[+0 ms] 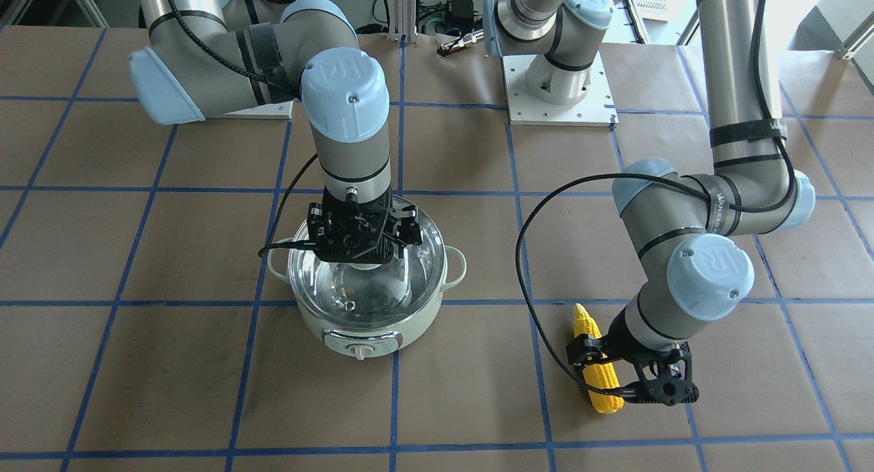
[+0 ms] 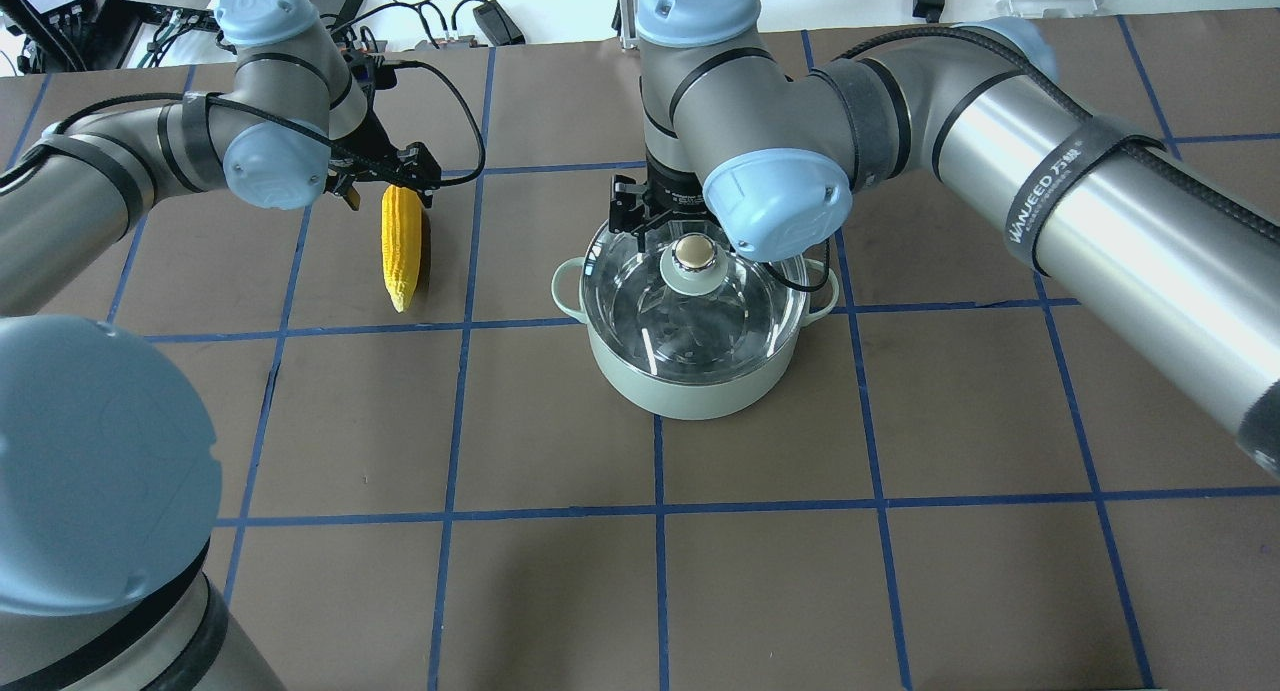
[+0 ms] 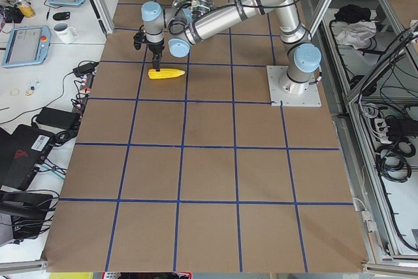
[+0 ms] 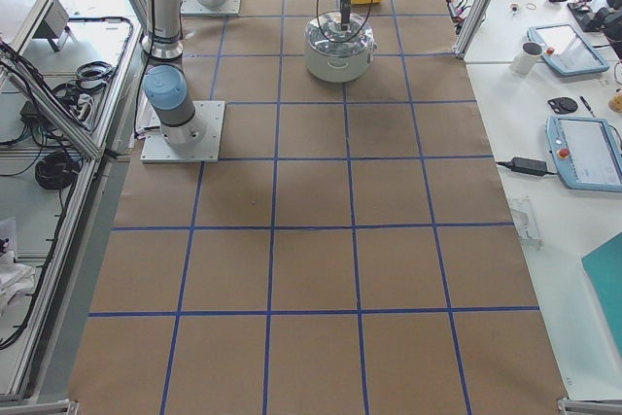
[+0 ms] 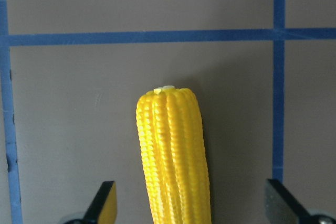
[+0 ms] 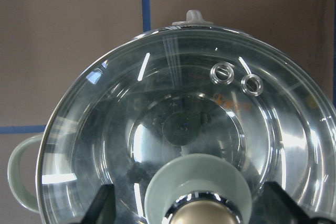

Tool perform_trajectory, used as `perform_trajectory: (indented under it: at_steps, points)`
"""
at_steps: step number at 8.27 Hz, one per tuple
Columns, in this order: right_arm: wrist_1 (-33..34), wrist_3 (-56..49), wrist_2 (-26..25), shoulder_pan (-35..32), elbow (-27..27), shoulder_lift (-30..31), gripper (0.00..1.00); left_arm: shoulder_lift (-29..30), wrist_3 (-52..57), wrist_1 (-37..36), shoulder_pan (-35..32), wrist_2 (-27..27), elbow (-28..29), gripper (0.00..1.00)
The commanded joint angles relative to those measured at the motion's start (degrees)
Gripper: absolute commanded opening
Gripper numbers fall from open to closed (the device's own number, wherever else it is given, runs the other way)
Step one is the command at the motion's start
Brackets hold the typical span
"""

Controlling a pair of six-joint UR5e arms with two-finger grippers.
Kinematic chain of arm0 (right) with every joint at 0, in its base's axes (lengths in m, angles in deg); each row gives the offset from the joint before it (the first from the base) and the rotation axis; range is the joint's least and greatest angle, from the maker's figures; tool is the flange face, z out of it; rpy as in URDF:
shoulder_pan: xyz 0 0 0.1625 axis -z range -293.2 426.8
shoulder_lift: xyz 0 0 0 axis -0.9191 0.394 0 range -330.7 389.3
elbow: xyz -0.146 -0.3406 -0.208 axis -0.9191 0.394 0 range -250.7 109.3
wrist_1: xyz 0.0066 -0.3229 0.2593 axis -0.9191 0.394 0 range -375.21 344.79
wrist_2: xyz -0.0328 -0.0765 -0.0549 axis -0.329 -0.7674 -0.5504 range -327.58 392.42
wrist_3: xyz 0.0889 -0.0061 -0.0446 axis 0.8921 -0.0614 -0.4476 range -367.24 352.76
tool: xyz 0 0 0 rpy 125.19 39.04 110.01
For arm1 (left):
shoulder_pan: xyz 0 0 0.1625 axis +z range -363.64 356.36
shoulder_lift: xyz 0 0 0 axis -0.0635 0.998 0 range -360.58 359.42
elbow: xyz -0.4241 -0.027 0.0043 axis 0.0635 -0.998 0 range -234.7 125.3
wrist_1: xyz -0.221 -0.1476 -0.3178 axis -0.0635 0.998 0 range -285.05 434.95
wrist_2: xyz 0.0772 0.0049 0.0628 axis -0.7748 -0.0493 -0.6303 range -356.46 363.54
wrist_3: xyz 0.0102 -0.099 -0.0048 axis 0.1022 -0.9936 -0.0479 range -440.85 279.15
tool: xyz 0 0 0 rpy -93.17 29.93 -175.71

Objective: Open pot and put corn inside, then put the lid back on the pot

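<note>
Two grippers, both spread. Upper left of overhead view: left gripper (image 2: 388,179) is above the corn's (image 2: 401,246) blunt end, fingers clear of it; corn lies flat on the table (image 2: 900,421). Centre: lid (image 2: 700,316) sits closed on the pot (image 2: 690,386); right gripper (image 6: 191,203) flanks the knob (image 2: 695,254) without touching it.

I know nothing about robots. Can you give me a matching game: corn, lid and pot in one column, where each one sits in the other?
Things:
1 corn
2 lid
3 pot

Places:
A standing on the table, dial facing away from the robot
B lying flat below the left gripper's open fingers
C resting on the pot's rim

Pairs: 1-B; 2-C; 3-A
</note>
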Motion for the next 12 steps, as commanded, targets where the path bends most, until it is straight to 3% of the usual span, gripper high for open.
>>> perform_trajectory:
  at_steps: [1, 3, 4, 6, 7, 9, 10, 12]
  points:
    - [-0.79, 0.46, -0.5, -0.04, 0.05, 0.26, 0.86, 4.25, -1.15, -2.85, 0.93, -0.02, -0.04, 1.0]
    - [-0.88, 0.38, -0.33, 0.05, 0.05, 0.26, 0.67, 3.83, -1.07, -1.8, 1.55, -0.2, -0.13, 1.0]
    - [-1.49, 0.2, -0.15, 0.05, 0.13, 0.26, 0.54, 3.82, -1.15, -1.36, 1.55, -0.2, -0.22, 0.93]
    - [-1.67, 0.02, -0.59, 0.05, 0.13, 0.35, 0.21, 4.08, -2.47, -0.39, 1.55, -0.2, -1.44, 0.45]
    - [-1.67, 0.02, -0.68, 0.14, 0.22, 0.44, 0.14, 4.35, -2.47, -0.39, 1.55, -0.2, -1.45, 0.4]
    - [-2.02, 0.02, -0.59, 0.4, 0.48, 1.57, 0.11, 2.17, -3.08, -0.05, 1.29, -3.07, -1.27, 0.05]
    - [-4.2, -0.06, -0.68, 0.4, 1.01, 3.76, 0.11, 0.15, -3.78, 3.01, 1.02, -5.97, -0.58, 0.0]
    - [-12.19, -1.55, -0.76, 0.57, 3.64, 7.02, 0.11, -5.03, -6.07, 12.65, 0.41, -6.26, -0.13, 0.0]
